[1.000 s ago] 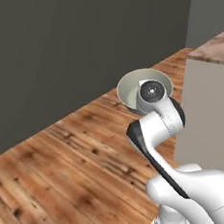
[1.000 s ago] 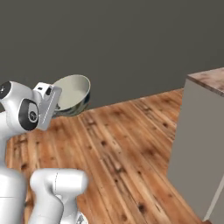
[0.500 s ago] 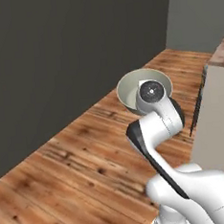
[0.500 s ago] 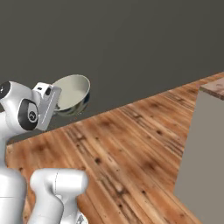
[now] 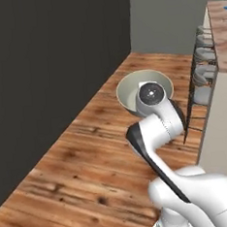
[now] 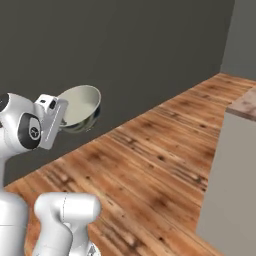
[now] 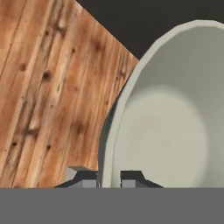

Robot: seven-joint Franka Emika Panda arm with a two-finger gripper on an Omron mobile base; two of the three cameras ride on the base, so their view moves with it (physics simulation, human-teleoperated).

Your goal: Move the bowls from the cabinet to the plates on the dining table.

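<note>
My gripper [image 7: 106,178] is shut on the rim of a bowl [image 7: 170,127], with one fingertip [image 7: 83,177] outside the wall and the other inside. The bowl [image 6: 80,106] is patterned in dark and pale tones outside and pale beige inside, and it hangs tilted in the air over the wooden floor. In the left base view the bowl [image 5: 130,92] shows behind my wrist joint. The dining table [image 5: 218,23] has a brown marble top and cream sides and stands at the far right. A small blue patch lies on its top at the frame's edge, too small to name. The cabinet is out of view.
A dark wall [image 5: 53,67] runs along the left of the wooden floor [image 5: 82,176]. Several stools [image 5: 202,64] stand in a row against the table's side. In the right base view the table's corner [image 6: 232,170] rises close at the right.
The whole picture has shifted in both base views, so the base has moved; the table now shows from a different side. The arm and the held bowl keep the same pose.
</note>
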